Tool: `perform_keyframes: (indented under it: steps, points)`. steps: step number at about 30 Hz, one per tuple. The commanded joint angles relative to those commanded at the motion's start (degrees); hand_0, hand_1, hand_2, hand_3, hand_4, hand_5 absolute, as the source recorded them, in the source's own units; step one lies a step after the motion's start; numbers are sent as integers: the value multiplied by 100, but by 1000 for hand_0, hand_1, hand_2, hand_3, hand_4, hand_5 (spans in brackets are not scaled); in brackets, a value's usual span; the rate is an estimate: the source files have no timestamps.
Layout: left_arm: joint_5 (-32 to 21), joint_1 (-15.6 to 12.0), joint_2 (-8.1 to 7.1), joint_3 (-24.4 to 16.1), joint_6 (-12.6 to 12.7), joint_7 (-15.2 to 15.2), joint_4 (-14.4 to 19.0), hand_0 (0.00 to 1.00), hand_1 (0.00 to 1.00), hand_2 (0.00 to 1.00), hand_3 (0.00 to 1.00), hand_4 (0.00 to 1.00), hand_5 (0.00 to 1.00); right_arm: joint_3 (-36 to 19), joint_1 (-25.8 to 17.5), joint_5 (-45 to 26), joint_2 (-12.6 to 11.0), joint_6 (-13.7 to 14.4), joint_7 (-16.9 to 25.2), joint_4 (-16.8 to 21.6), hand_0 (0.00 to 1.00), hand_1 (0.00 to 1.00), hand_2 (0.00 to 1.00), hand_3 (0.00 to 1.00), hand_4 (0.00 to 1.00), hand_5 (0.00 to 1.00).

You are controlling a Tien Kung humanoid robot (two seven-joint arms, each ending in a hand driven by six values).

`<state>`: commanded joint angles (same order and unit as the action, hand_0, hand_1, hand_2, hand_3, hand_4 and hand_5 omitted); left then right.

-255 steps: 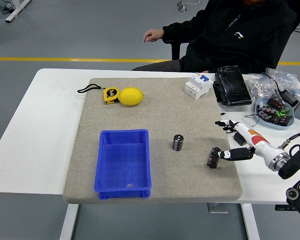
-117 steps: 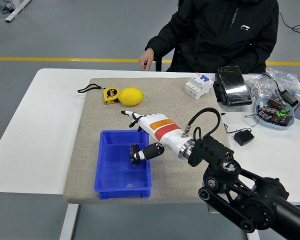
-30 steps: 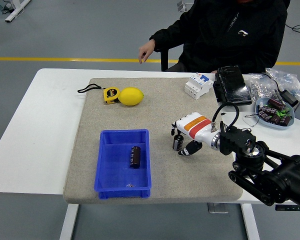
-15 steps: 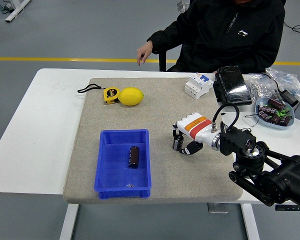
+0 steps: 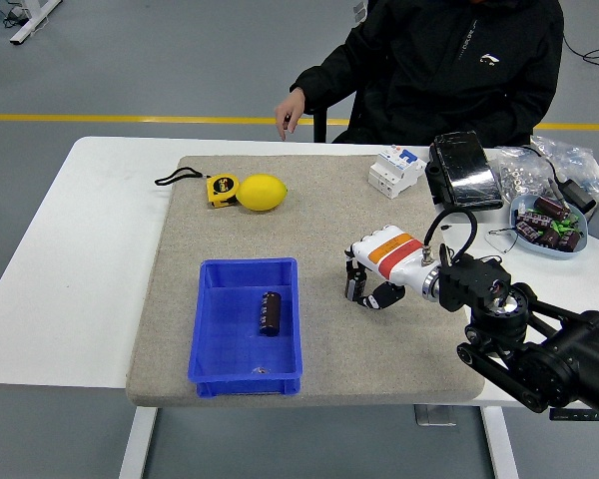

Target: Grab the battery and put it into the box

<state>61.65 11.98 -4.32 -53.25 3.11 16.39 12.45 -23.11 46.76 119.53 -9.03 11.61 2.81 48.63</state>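
A dark cylindrical battery (image 5: 355, 283) stands upright on the grey mat (image 5: 319, 215), right of the blue box (image 5: 248, 325). My right hand (image 5: 364, 282), white with an orange band, comes in from the lower right and has its fingers curled around this battery, thumb below and fingers (image 5: 350, 257) over its top. The battery still rests on the mat. A second battery (image 5: 270, 311) lies inside the blue box near its right wall. My left arm is out of the picture.
A yellow tape measure (image 5: 220, 189) and a lemon (image 5: 263, 192) lie at the mat's far left. A white breaker (image 5: 395, 170), a black pack (image 5: 462, 170) and a bowl of batteries (image 5: 547, 223) sit far right. A seated person's hand (image 5: 288, 108) hovers beyond the far edge.
Over the last second my right hand's fingers have closed in around the standing battery. The battery in the box has shifted slightly. The person's hand moved a little.
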Motion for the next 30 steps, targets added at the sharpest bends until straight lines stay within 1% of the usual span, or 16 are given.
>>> perform_keyframes:
  steps: [28, 30]
  points:
    - [-18, 15, 10, 38, -9, -12, -1, 735, 699, 655, 584, 632, 538, 30, 36, 24, 30, 118, 40, -103, 308, 370, 452, 480, 872, 183]
    - [-23, 20, 11, 45, -8, -13, 0, 734, 699, 655, 584, 632, 539, 29, 39, 24, 29, 118, 41, -115, 298, 362, 449, 477, 870, 195]
